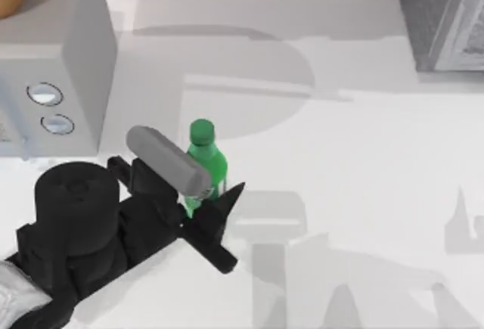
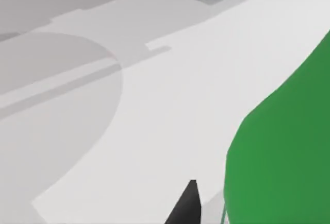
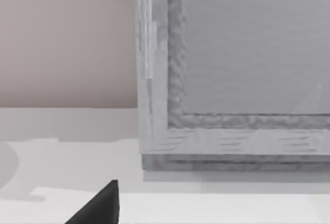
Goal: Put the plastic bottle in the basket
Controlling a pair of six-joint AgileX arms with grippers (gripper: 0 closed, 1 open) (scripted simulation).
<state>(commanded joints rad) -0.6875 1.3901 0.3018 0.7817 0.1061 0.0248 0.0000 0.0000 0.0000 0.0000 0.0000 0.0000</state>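
My left gripper (image 1: 203, 206) clasps the upright plastic bottle (image 1: 206, 159), translucent bright green, cap up, on the table's (image 1: 363, 162) left.

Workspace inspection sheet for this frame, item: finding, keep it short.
Surface: white table, shadows across it.
Job's things: plastic bottle upright, left of centre, green cap on; also close up in the left wrist view.
Clutter: grey appliance with two round dials at the table's left; grey box at its far right corner, also in the right wrist view.
Grippers: left gripper at the bottle's lower body; right gripper fingertip faces the grey box.
Cables: nothing seen.
Surroundings: pinkish wall behind.
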